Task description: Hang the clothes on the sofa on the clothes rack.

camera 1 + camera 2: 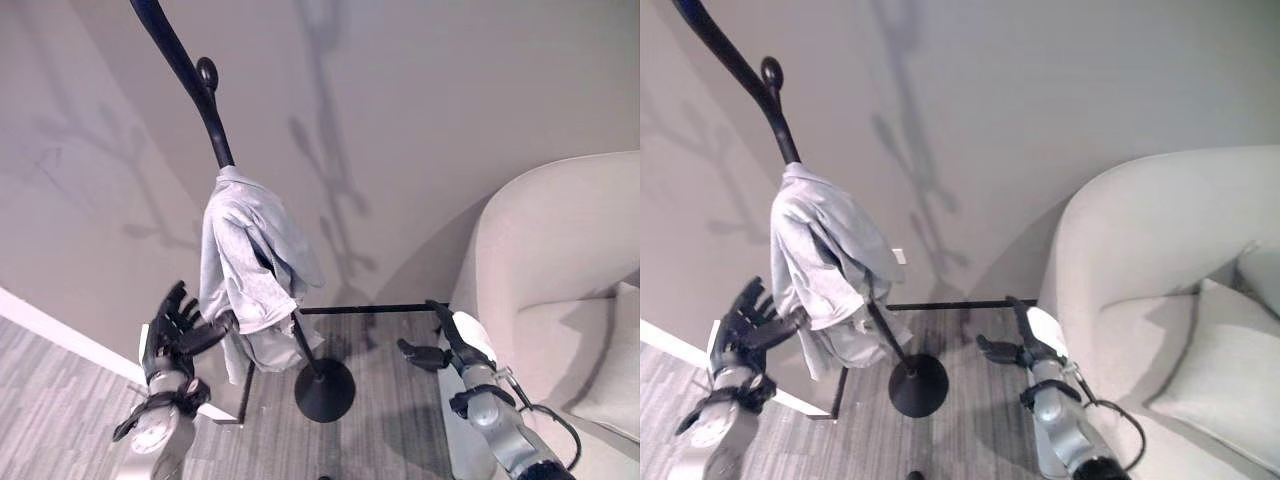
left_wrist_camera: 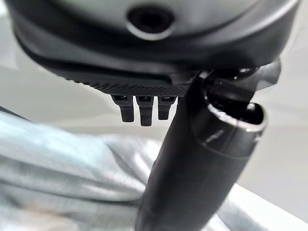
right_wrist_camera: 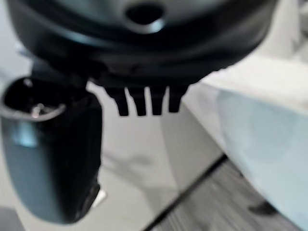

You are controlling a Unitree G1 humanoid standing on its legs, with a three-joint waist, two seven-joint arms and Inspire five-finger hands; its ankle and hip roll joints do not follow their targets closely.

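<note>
Two hands hover over a grey striped floor [image 1: 60,400] before a plain wall [image 1: 420,90]. Left to right: the left hand [image 1: 172,330], fingers spread, thumb at the edge of a crumpled pale grey shirt [image 1: 245,265] draped on the black clothes rack [image 1: 205,95]; the rack's round base [image 1: 324,390]; the right hand [image 1: 440,345], released and empty; a cream sofa [image 1: 560,260].

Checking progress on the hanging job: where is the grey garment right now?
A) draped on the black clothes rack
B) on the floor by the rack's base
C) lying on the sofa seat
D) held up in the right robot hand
A: the grey garment hangs draped over the black clothes rack, with the left robot hand open beside it.
</note>
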